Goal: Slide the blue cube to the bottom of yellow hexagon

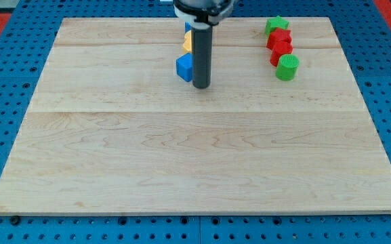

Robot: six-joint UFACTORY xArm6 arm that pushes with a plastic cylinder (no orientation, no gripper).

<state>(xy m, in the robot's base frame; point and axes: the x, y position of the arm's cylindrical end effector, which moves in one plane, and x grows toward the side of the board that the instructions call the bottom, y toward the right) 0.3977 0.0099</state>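
The blue cube sits near the top middle of the wooden board. The yellow hexagon lies just above it, partly hidden by the rod. My tip rests on the board right beside the blue cube's right side, a little lower than the cube. A bit of another blue block shows above the yellow hexagon, mostly hidden behind the rod.
At the top right a green star heads a column with two red blocks below it and a green cylinder at the bottom. A blue pegboard surrounds the board.
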